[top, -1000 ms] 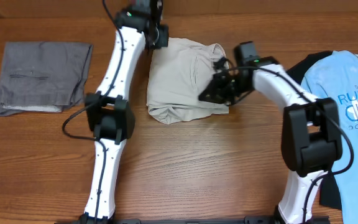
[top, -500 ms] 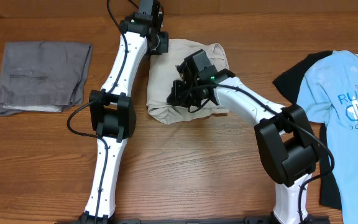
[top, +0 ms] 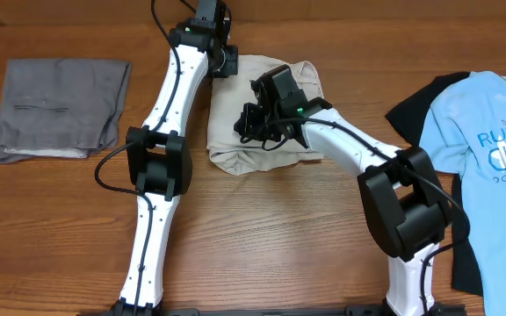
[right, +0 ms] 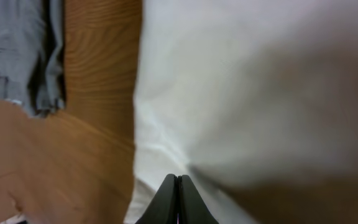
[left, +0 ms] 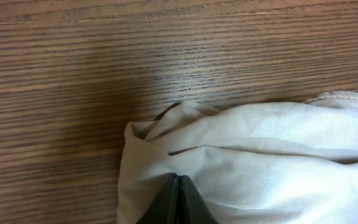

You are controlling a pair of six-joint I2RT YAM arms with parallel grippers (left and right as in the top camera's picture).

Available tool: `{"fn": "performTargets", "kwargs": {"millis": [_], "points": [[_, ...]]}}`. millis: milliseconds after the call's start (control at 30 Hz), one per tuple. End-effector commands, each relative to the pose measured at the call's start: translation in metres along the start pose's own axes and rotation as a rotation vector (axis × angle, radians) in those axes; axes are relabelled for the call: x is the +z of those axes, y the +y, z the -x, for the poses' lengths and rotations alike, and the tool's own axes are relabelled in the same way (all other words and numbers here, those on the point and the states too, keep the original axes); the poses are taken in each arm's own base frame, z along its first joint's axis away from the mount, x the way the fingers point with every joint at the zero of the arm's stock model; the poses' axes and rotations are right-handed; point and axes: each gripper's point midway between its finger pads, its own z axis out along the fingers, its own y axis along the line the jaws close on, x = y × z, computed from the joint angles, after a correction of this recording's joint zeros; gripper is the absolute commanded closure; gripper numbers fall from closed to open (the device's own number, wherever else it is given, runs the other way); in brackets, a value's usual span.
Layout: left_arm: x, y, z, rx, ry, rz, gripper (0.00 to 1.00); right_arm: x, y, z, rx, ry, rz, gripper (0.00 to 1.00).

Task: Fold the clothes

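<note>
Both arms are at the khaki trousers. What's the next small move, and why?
Probably slide the right fingers low toward the left edge of the khaki trousers. They are shut over the bundle's middle, while the left fingers, shut on the far-left corner, should anchor it. Whether the right pair holds cloth is unclear.

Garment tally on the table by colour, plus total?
grey folded trousers: 1
beige trousers: 1
light blue T-shirt: 1
black cloth under the T-shirt, kind unclear: 1
Total: 4
</note>
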Motion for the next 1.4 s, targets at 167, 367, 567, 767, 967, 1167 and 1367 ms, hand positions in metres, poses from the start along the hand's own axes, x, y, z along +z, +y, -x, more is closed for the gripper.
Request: {"fn": "performTargets", "kwargs": {"millis": [167, 367, 567, 767, 967, 1167, 1367], "points": [[-0.005, 0.003, 0.0, -0.024, 0.005, 0.012, 0.96, 0.026, -0.017, -0.017, 0.158, 0.051, -0.059, 0.96], [-0.006, 0.006, -0.001, -0.023, 0.01, 0.015, 0.96, 0.029, -0.012, -0.06, 0.211, 0.197, -0.083, 0.96], [-0.006, 0.006, 0.0, -0.021, 0.006, 0.014, 0.96, 0.034, -0.014, -0.071, 0.184, 0.191, -0.152, 0.96], [-0.053, -0.003, 0.024, -0.014, -0.073, -0.002, 0.96, 0.025, 0.007, -0.062, 0.135, 0.202, -0.038, 0.96], [-0.167, -0.019, 0.048, -0.023, -0.205, -0.034, 0.96, -0.038, 0.044, -0.032, 0.02, 0.121, 0.079, 0.96], [-0.241, -0.048, 0.013, -0.029, -0.14, -0.14, 0.96, -0.144, 0.004, 0.009, 0.084, -0.114, -0.15, 0.83], [-0.237, -0.078, -0.036, 0.016, 0.036, -0.164, 0.96, -0.242, -0.08, 0.033, 0.277, -0.298, -0.387, 0.0]]}}
